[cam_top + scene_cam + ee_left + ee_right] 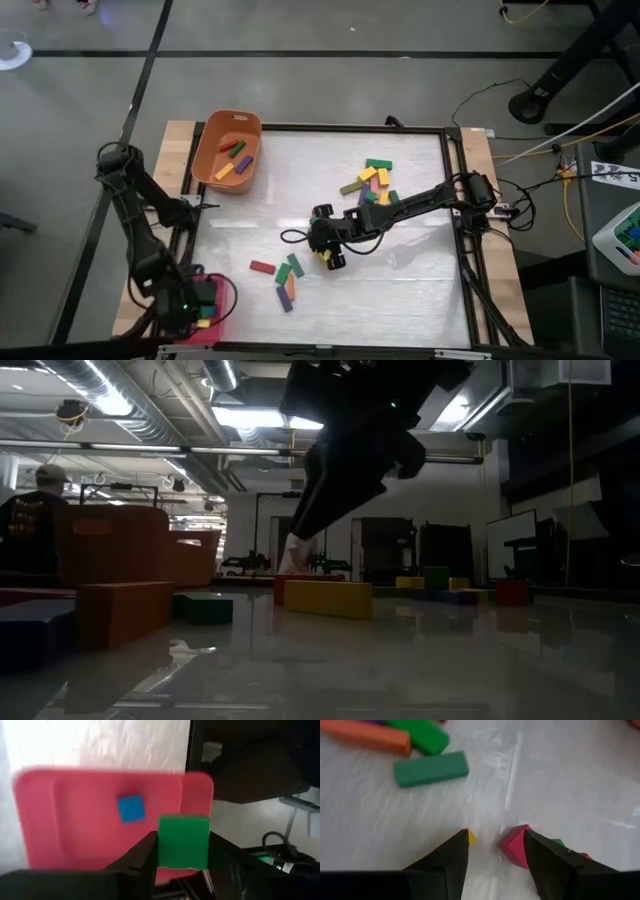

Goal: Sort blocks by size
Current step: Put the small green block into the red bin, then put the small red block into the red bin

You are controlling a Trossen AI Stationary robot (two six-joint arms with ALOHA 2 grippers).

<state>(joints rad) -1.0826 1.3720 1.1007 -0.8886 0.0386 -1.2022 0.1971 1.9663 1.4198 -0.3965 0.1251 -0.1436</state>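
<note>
Left jaws (pixel 182 857) pinching rigid, light green cube (pixel 183 841) by flat sides over red tray (pixel 75 820); right jaws (pixel 495 852) hovering spread.

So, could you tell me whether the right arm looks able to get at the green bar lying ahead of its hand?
Probably yes: the right hand is open, and bare table lies between it and the green bar.

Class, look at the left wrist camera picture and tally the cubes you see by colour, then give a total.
Blue cube: 1
Green cube: 1
Total: 2
</note>
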